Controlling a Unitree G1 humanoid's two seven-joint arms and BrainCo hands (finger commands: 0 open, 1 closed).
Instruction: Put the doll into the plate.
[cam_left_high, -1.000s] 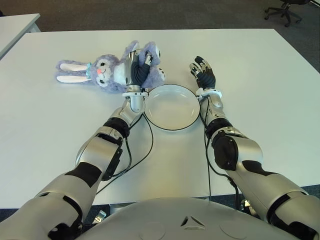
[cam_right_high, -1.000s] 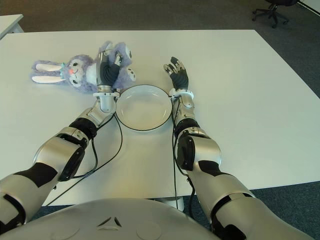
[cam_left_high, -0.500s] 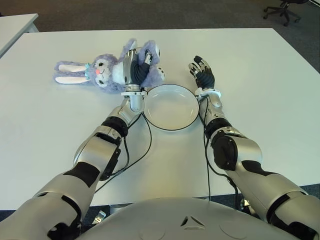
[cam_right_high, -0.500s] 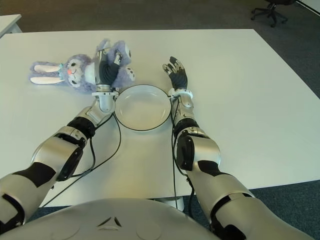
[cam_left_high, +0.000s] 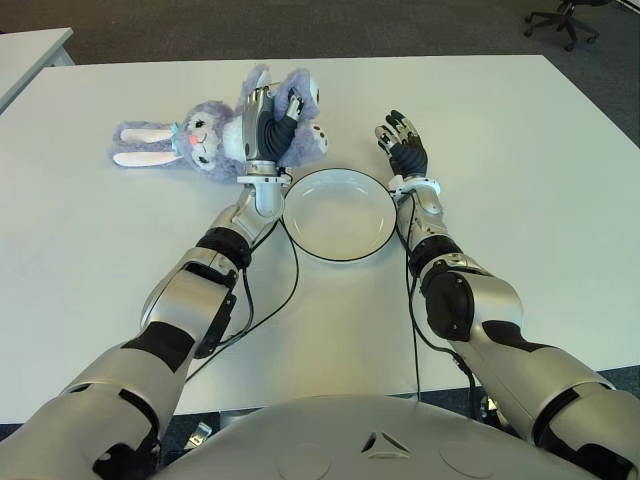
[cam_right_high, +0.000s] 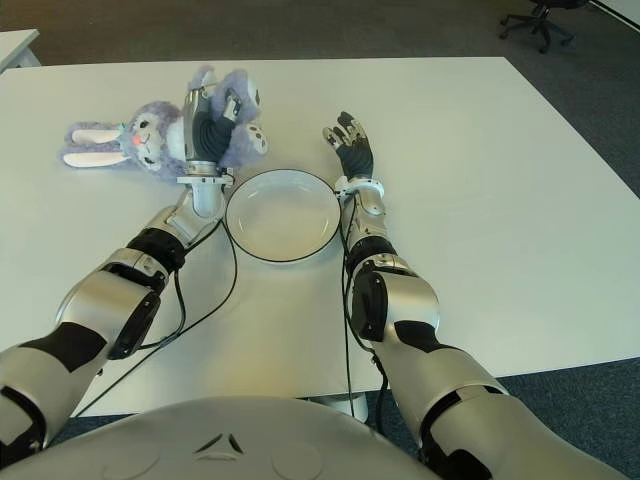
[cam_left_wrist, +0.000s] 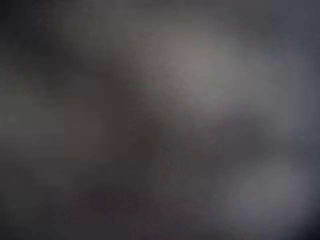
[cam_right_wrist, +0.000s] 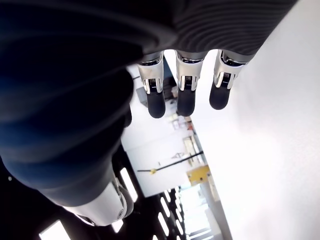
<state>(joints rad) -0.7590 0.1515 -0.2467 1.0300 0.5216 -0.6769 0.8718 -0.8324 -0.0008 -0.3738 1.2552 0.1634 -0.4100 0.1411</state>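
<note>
no writing can be read on anything. the doll (cam_left_high: 215, 140), a purple rabbit, is gripped around its body by the curled fingers of the left hand (cam_left_high: 268, 128), just beyond the left rim of the plate (cam_left_high: 340, 214) on the tabletop (cam_left_high: 520, 180). only dark blur is given by the left wrist view. the right hand (cam_left_high: 403, 150) is seen beside the plate's right rim, fingers (cam_right_wrist: 186, 85) straight, holding nothing.

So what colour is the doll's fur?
Lavender-purple doll, white ear linings; clearest in the left eye view.
</note>
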